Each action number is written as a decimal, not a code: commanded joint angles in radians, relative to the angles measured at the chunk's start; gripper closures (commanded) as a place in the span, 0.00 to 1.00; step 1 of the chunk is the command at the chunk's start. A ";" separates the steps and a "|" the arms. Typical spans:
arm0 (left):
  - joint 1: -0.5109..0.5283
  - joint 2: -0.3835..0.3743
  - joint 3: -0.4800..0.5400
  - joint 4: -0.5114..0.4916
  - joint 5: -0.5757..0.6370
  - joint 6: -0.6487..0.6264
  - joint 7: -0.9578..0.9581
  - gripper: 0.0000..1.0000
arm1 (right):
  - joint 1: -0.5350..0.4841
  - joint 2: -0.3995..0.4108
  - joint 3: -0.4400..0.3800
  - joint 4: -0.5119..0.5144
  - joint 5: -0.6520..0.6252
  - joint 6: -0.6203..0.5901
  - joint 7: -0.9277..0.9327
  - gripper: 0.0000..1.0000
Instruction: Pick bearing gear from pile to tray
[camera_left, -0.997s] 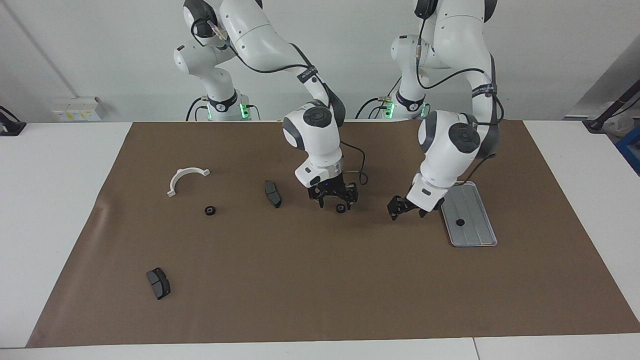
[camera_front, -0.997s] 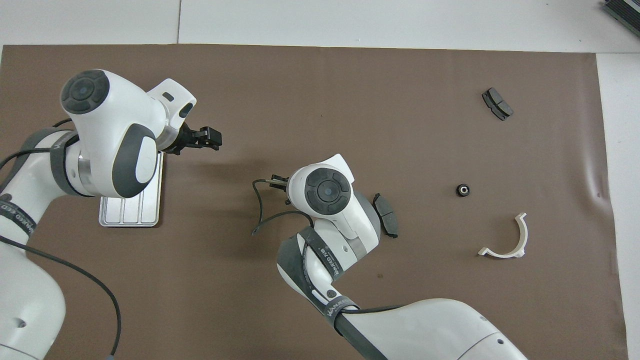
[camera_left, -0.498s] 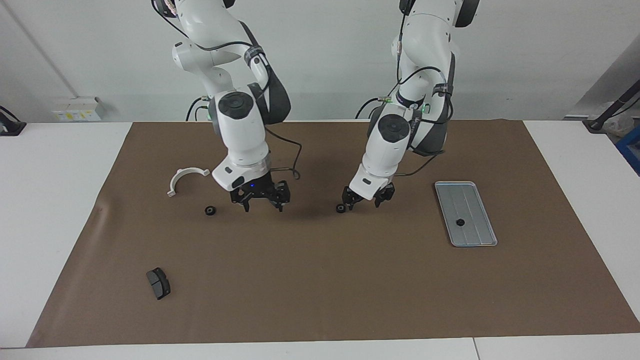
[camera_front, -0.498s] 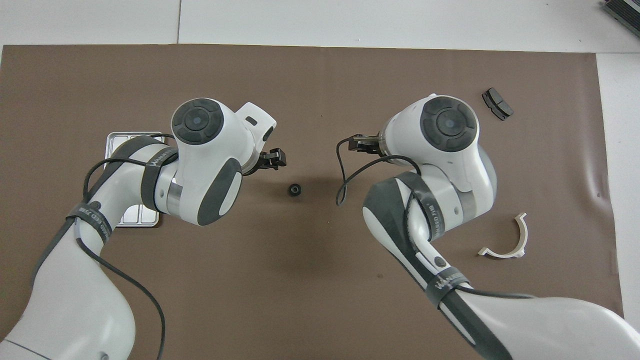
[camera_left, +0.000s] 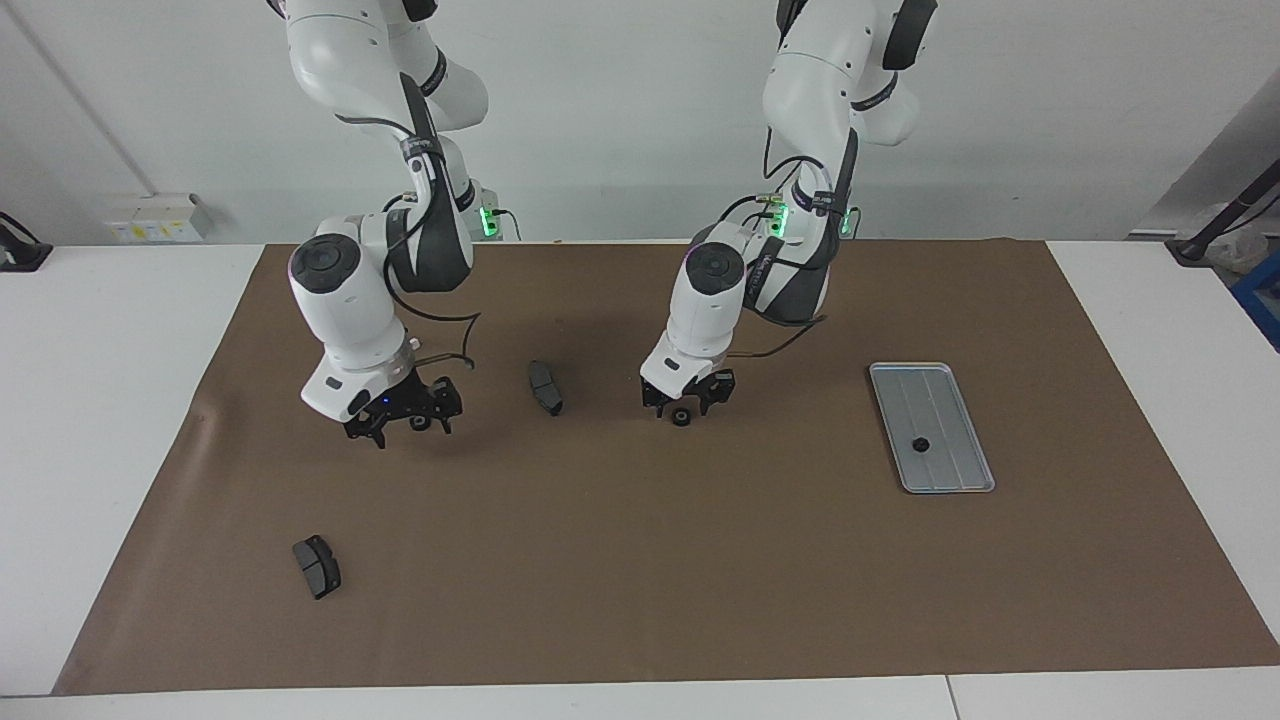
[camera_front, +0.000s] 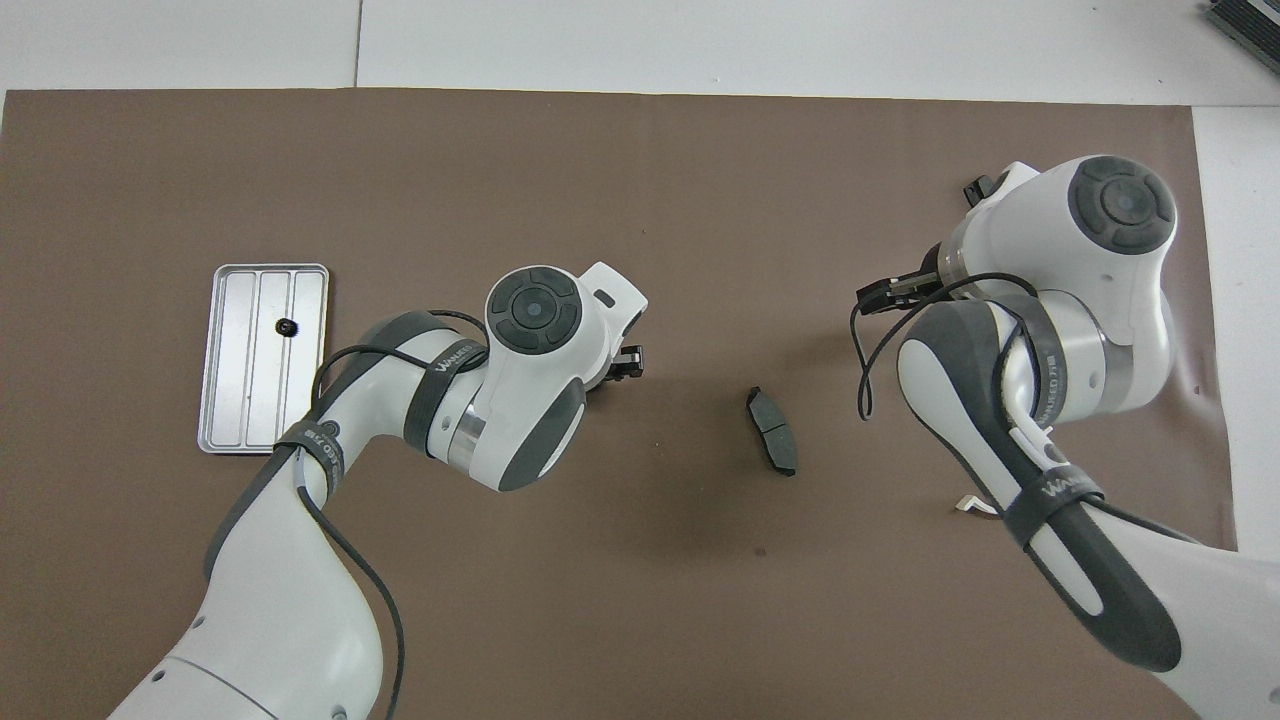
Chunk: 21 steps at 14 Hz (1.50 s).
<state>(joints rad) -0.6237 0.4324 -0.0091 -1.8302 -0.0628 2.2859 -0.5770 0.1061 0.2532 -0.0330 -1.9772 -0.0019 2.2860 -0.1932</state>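
A small black bearing gear (camera_left: 681, 418) lies on the brown mat in the middle of the table. My left gripper (camera_left: 682, 402) stands open right over it, a finger on each side; in the overhead view the left hand hides this gear. The silver tray (camera_left: 950, 400) lies toward the left arm's end and holds one gear (camera_left: 920, 443), which also shows in the overhead view (camera_front: 286, 326). My right gripper (camera_left: 400, 422) is open, low over the mat near the right arm's end. Another gear lies there, just visible among the fingers.
One dark brake pad (camera_left: 545, 387) lies between the two grippers, also in the overhead view (camera_front: 771, 431). Another pad (camera_left: 316, 566) lies farther from the robots toward the right arm's end. The right arm hides the white bracket except for a tip (camera_front: 968, 505).
The right gripper swung from the middle gear toward its own end of the table. The left gripper moved from beside the tray to over the middle gear.
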 joint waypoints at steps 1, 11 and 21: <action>-0.020 -0.015 0.017 -0.058 0.023 0.075 -0.017 0.30 | -0.029 -0.064 0.021 -0.124 0.011 0.041 -0.095 0.00; -0.007 -0.017 0.017 -0.035 0.021 0.032 -0.009 1.00 | -0.054 -0.097 0.019 -0.307 0.028 0.207 -0.163 0.00; 0.376 -0.066 0.029 0.117 0.011 -0.191 0.313 1.00 | -0.055 -0.094 0.019 -0.325 0.031 0.227 -0.160 0.59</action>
<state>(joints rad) -0.3059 0.4149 0.0328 -1.6692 -0.0557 2.1226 -0.3534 0.0713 0.1778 -0.0292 -2.2672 0.0073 2.4886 -0.3211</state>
